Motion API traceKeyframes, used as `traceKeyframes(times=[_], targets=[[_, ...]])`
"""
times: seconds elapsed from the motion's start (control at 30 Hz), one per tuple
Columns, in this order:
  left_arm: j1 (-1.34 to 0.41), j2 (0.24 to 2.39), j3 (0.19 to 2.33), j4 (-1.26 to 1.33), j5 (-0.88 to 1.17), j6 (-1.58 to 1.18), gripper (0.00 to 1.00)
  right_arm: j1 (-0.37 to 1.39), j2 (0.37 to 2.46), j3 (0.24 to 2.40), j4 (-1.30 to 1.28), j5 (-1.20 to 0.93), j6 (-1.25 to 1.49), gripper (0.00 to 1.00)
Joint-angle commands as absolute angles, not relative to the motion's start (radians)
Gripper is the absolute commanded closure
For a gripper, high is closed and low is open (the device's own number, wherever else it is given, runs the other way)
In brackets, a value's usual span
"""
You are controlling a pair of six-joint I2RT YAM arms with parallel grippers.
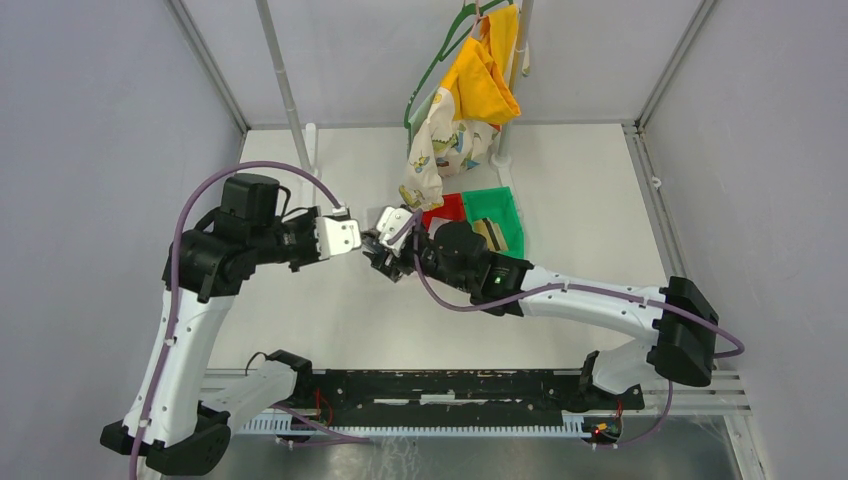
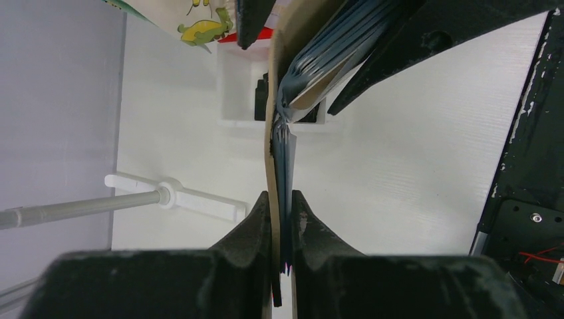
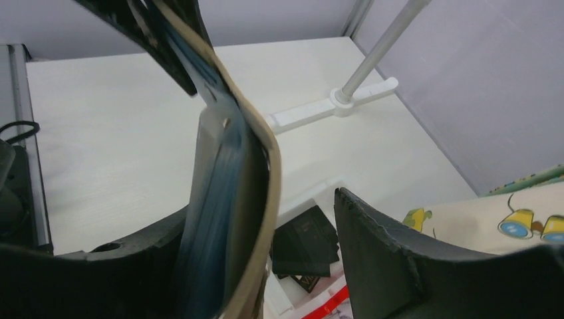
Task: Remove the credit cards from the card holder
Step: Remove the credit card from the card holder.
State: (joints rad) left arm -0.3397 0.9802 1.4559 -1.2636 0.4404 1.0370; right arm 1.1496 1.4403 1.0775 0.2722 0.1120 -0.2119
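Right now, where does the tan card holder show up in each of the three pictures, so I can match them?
Top external: card holder at the centre, small and mostly hidden.
Left wrist: card holder at the centre, edge-on, running top to bottom.
Right wrist: card holder left of centre, a curved tan edge.
Shared landmark: the white pole base.

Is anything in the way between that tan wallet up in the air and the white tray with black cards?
Nothing visible. The left gripper's shut jaws pinch the card holder, which hangs between the right gripper's open jaws. From there the right wrist view shows only open space to the white bin and its black cards.
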Motion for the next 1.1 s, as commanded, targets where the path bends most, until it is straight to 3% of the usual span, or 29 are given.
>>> traceKeyframes(times=[0.0, 0.07, 0.17, 0.27, 0.3, 0.43, 0.5, 0.53, 0.6, 0.67, 0.73, 0.8, 0.93, 1.07], targets=[[-0.345, 0.963, 1.481, -1.226, 0.541, 1.065, 0.98, 1.143, 1.452, 1.19, 0.289, 0.045, -0.248, 0.32], [-0.345, 0.962, 1.482, -1.226, 0.543, 1.065, 0.98, 1.143, 1.456, 1.202, 0.28, 0.026, -0.249, 0.33], [-0.345, 0.959, 1.479, -1.219, 0.548, 1.059, 0.97, 1.143, 1.46, 1.212, 0.253, 0.007, -0.246, 0.43], [-0.345, 0.946, 1.466, -1.203, 0.546, 1.057, 0.97, 1.143, 1.464, 1.215, 0.224, 0.005, -0.252, 0.69], [-0.345, 0.943, 1.463, -1.2, 0.545, 1.058, 0.97, 1.141, 1.463, 1.216, 0.212, 0.013, -0.249, 0.71], [-0.344, 0.941, 1.465, -1.2, 0.531, 1.063, 0.97, 1.137, 1.447, 1.194, 0.189, 0.03, -0.259, 0.58], [-0.344, 0.94, 1.462, -1.2, 0.529, 1.065, 0.96, 1.129, 1.44, 1.187, 0.192, 0.021, -0.248, 0.65], [-0.345, 0.938, 1.461, -1.199, 0.531, 1.065, 0.91, 1.125, 1.44, 1.192, 0.192, 0.007, -0.237, 0.72], [-0.345, 0.937, 1.457, -1.174, 0.547, 1.035, 0.65, 1.118, 1.441, 1.213, 0.179, -0.027, -0.211, 0.9], [-0.345, 0.921, 1.436, -1.119, 0.582, 0.961, 0.56, 1.113, 1.437, 1.23, 0.178, -0.077, -0.179, 1.0], [-0.345, 0.893, 1.396, -1.063, 0.649, 0.877, 0.45, 1.109, 1.419, 1.222, 0.208, -0.128, -0.13, 1.0], [-0.344, 0.859, 1.349, -0.998, 0.725, 0.765, 0.4, 1.103, 1.393, 1.198, 0.254, -0.186, -0.079, 1.0], [-0.345, 0.832, 1.287, -0.935, 0.821, 0.604, 0.39, 1.085, 1.349, 1.136, 0.378, -0.27, 0.059, 1.0], [-0.344, 0.82, 1.278, -0.906, 0.781, 0.58, 0.43, 1.074, 1.34, 1.135, 0.392, -0.311, 0.132, 1.0]])
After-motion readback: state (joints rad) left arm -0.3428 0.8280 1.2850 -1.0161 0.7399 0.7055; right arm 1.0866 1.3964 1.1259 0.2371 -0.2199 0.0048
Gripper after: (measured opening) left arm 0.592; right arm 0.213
